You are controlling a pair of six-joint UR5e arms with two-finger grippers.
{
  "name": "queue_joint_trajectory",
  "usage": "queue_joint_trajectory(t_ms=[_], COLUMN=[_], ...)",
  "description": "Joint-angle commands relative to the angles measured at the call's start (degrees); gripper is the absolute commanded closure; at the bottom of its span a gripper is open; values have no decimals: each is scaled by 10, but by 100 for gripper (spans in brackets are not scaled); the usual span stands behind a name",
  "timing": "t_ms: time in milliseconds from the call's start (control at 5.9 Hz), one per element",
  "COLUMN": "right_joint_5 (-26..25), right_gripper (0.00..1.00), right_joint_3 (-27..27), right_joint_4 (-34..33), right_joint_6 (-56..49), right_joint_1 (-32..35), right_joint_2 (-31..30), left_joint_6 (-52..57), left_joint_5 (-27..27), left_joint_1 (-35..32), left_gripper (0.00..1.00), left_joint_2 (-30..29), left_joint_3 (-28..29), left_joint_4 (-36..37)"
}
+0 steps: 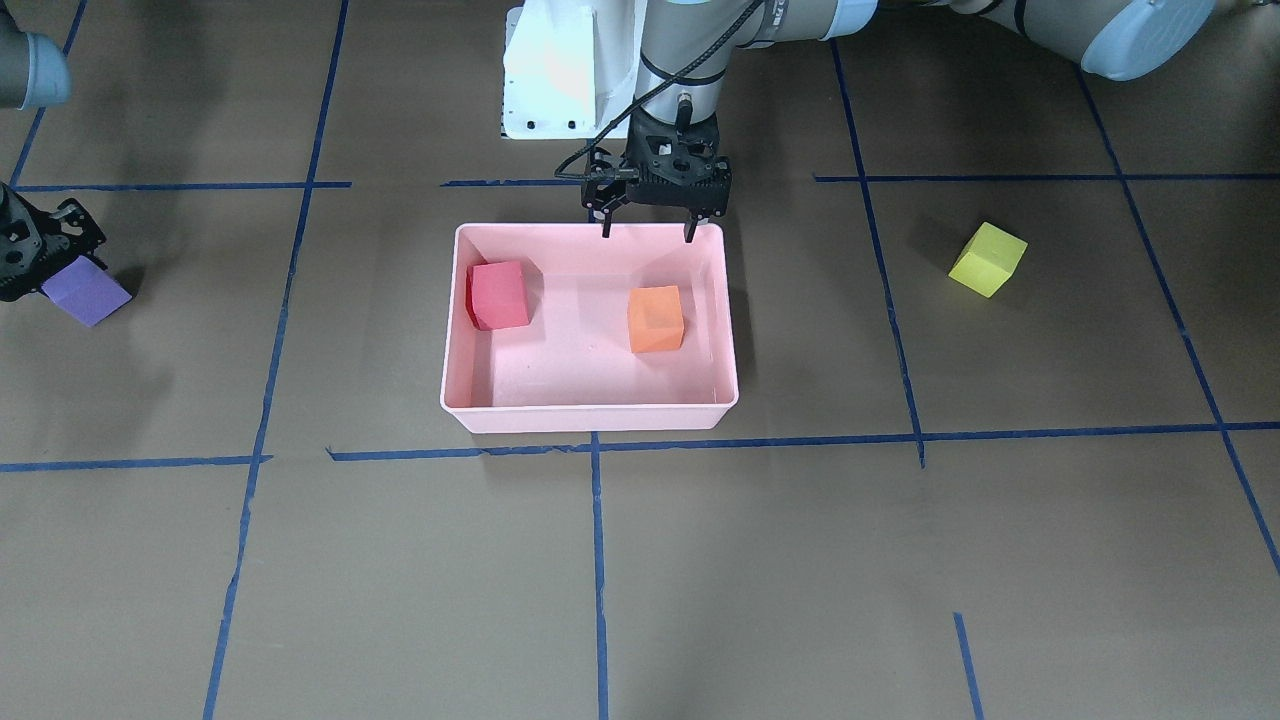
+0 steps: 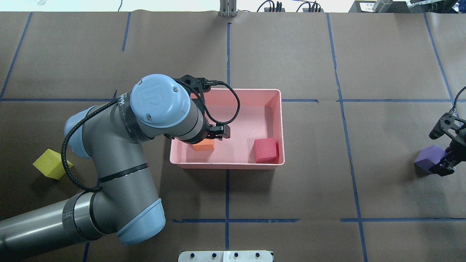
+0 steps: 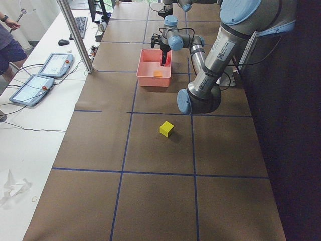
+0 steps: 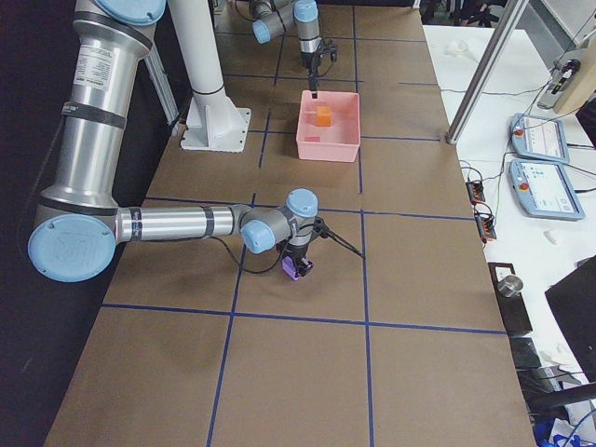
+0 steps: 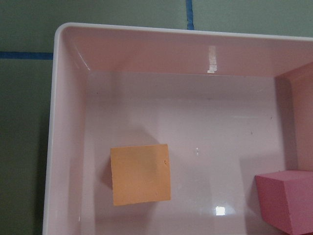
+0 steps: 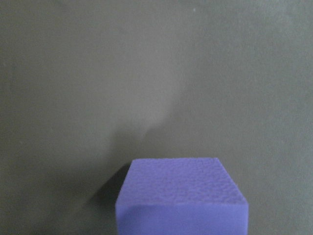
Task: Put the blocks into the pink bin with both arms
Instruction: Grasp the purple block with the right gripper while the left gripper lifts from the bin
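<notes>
Wide-spread and empty, my left gripper (image 1: 647, 235) hangs over the near left part of the pink bin (image 1: 590, 420), above the orange block (image 1: 655, 320) lying inside. The red-pink block (image 1: 498, 295) lies in the bin's near right corner. My right gripper (image 2: 445, 165) is down at the purple block (image 2: 429, 157), well right of the bin; I cannot tell whether it grips. The yellow-green block (image 2: 51, 163) sits alone, well to the left. These cubes look like light, soft, matte foam, so I judge a gentle squeeze across two opposite flat faces best.

You get bright, even overhead light and soft shadows; small glare spots shine inside the pink bin (image 5: 146, 49), and the purple block (image 6: 181, 196) looks slightly blurred.
</notes>
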Motion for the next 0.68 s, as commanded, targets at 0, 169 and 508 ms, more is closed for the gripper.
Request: queue_joint_trajectory(t_ms=[0,169,508], right_joint_5=[31,31,28], right_gripper=[84,84,84], right_joint_3=[44,45,47], right_joint_4=[-6,-8,-122], right_joint_6=[190,297,424], right_joint_1=[0,-5,-32], right_joint_2=[45,89,233], left_joint_6=[79,135,287], left_joint_5=[-36,-64,-114], left_joint_1=[-27,-53,-119], left_gripper=[0,0,0], left_joint_2=[49,79,140], left_joint_3=[-43,-56,-66], left_joint_4=[3,3,2])
